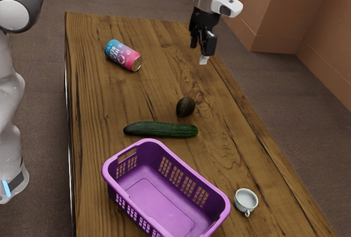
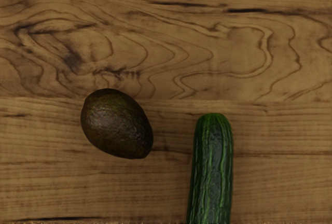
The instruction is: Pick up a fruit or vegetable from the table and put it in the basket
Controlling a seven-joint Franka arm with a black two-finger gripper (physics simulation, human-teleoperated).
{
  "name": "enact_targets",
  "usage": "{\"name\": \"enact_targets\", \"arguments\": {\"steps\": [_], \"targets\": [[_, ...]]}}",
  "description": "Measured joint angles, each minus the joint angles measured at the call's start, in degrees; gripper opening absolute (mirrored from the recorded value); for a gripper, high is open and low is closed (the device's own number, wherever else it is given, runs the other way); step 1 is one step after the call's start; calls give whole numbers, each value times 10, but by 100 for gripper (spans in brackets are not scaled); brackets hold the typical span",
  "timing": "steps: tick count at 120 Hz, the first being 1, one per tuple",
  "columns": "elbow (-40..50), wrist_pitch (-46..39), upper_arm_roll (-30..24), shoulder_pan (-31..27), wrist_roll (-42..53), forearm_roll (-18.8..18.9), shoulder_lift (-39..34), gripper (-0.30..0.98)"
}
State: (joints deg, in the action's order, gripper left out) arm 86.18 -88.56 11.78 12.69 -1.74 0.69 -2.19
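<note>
The black gripper (image 1: 199,51) hangs above the table beyond the avocado, its fingers apart and nothing between them. A dark avocado (image 1: 186,106) rests on the wood, and just nearer the basket lies a long green cucumber (image 1: 160,129). The purple basket (image 1: 117,194) stands upright with its inside bare. From above, the wrist view has the whole avocado (image 2: 116,124) and one end of the cucumber (image 2: 212,169), with a strip of wood between them.
A blue and pink can (image 1: 123,55) lies on its side toward the table's far end. Beside the basket, at the exterior view's right, is a small white cup (image 1: 245,200). The wooden table (image 1: 159,78) has its long edge beyond the cup.
</note>
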Motion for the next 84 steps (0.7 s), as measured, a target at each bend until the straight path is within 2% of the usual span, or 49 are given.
{"name": "enact_targets", "arguments": {"steps": [56, 68, 84], "targets": [[-7, 5, 5, 11, -30, -8, 1, 69], [-37, 6, 4, 1, -75, -19, 19, 69], [-74, -5, 18, 3, -160, -14, 67, 69]]}}
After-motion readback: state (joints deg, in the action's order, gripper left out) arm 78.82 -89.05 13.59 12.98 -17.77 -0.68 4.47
